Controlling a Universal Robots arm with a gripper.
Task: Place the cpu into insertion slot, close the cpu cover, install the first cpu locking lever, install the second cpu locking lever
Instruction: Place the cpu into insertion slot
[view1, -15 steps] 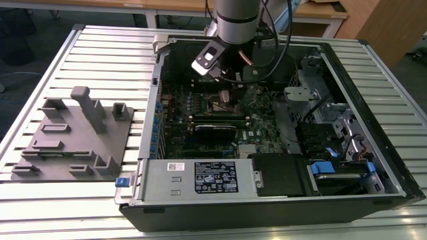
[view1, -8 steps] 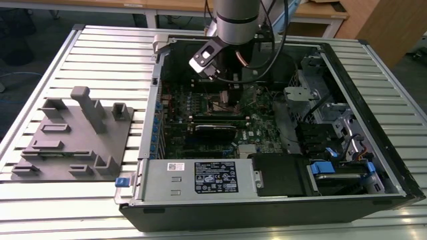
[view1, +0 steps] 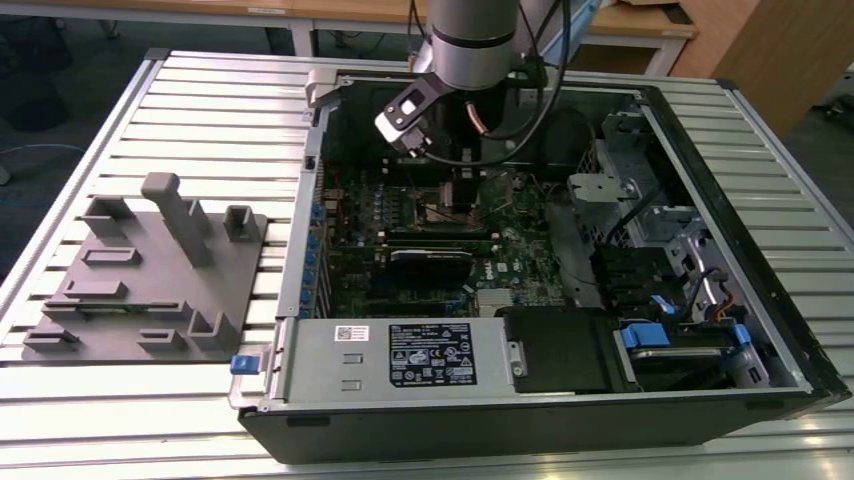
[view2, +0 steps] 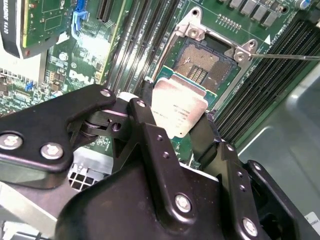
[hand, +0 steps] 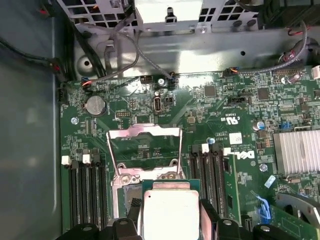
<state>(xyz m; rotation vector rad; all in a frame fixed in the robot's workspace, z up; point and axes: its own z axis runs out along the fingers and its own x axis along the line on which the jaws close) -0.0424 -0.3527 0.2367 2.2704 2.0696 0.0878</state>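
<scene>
My gripper (view2: 175, 125) is shut on the cpu (view2: 180, 107), a flat square chip with a silver-grey top, gripped by two opposite edges. The cpu (hand: 171, 210) hangs just above the board and overlaps one edge of the insertion slot (view2: 202, 65), whose dark pinned centre lies open. The cpu cover (hand: 145, 132), a thin silver frame, is swung back away from the slot. A thin locking lever (view2: 290, 56) sticks out past the slot's corner. In the exterior view my gripper (view1: 461, 185) reaches down into the open computer case (view1: 747, 390) over the motherboard.
Black memory slots (hand: 205, 170) flank the socket on both sides. A finned heat sink (hand: 297, 150) and a blue connector (hand: 262, 210) sit nearby. A card (view1: 427, 262), the power supply (view1: 400, 350) and drive bays (view1: 667, 340) fill the case. A grey fixture plate (view1: 134, 270) lies at the exterior view's left.
</scene>
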